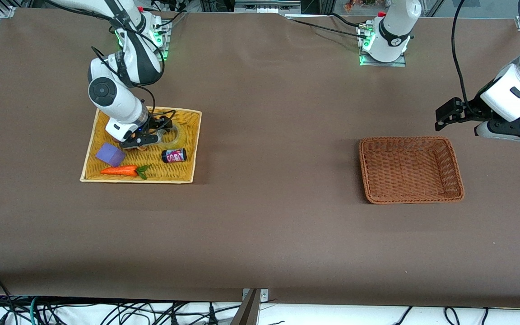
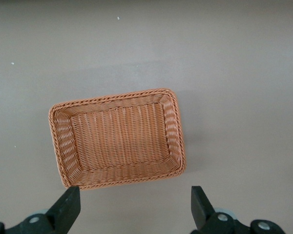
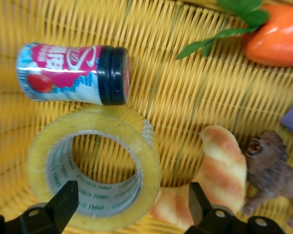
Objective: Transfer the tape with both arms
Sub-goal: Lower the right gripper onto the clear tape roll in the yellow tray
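From the front, the right gripper (image 1: 151, 134) is low over the yellow tray (image 1: 188, 174), partly hiding the tape (image 1: 175, 136). On the tray lie one purple block (image 1: 110, 154), one carrot (image 1: 120, 170) and one small bottle (image 1: 174, 155). The left gripper (image 1: 446, 118) hangs over bare table beside the one brown basket (image 1: 411, 196).

The left wrist view shows the basket (image 2: 63, 146) empty and the left gripper's (image 2: 136, 207) fingers spread wide.

The right wrist view alone reveals one croissant toy (image 3: 219, 170) and one lion figure (image 3: 276, 170). The tape (image 3: 95, 168) lies flat touching the bottle (image 3: 73, 73), only partly between the right gripper's (image 3: 132, 207) wide-open fingers, ungrasped.
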Controlling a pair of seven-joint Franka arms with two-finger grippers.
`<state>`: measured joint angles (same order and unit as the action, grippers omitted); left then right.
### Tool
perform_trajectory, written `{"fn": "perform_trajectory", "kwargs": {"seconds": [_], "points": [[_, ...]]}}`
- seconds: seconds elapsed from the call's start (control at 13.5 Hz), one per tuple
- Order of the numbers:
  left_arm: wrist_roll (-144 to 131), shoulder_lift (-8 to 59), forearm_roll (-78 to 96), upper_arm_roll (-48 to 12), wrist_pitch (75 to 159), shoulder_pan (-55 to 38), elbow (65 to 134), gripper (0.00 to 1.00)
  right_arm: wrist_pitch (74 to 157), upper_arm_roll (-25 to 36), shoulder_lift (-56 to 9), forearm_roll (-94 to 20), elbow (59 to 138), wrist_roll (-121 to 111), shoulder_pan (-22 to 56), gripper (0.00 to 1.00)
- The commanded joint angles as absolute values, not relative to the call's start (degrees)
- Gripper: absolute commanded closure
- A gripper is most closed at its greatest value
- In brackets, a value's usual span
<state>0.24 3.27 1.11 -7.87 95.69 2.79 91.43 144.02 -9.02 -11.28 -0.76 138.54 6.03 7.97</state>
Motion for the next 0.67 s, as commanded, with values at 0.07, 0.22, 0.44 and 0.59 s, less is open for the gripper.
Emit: {"fn": "perform_trajectory", "kwargs": {"seconds": [0.07, 0.22, 0.44, 0.59], "points": [[0.5, 3.1, 0.3, -8.1, 94.7, 2.7, 90.6, 0.00, 148.9, -8.9, -14.0, 0.1, 139.7, 6.6, 7.7, 0.00], [0.4, 3.1, 0.4, -9.0, 94.7, 2.7, 90.6, 0.00, 148.6, -8.7, -13.7, 0.1, 139.5, 6.3, 7.7, 0.27], [0.4, 3.3, 0.2, -8.9, 94.7, 2.6, 89.5, 0.00, 148.4, -8.7, -13.7, 0.1, 139.0, 6.1, 7.7, 0.87], [0.3, 3.4, 0.4, -8.8, 94.6, 2.8, 89.4, 0.00, 148.4, -8.7, -13.5, 0.1, 138.5, 6.2, 7.7, 1.00]]}}
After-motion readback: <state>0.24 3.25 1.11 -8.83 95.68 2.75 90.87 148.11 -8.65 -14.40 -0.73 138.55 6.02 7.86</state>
